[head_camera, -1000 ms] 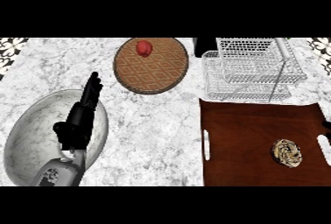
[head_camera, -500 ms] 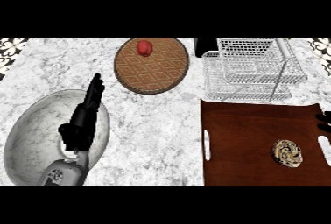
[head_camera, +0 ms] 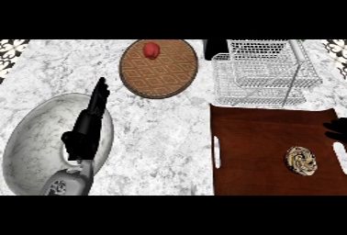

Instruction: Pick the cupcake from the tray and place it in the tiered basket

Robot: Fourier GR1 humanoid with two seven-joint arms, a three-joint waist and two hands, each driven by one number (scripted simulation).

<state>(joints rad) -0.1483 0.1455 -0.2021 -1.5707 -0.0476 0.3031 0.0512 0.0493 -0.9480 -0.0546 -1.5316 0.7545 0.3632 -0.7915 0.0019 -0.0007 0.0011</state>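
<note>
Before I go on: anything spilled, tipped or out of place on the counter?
Nothing stands out. The cupcake sits on the brown tray, the wire basket stands upright behind it, and the small red item rests on the patterned plate. The left hand is open over the marble plate.

Small red object (head_camera: 151, 50) on a round patterned plate (head_camera: 163, 75); large marbled plate (head_camera: 30, 137) on the counter's (head_camera: 169, 133) near left

Left hand (head_camera: 88, 126) outstretched; right hand (head_camera: 336, 130) at edge.
</note>
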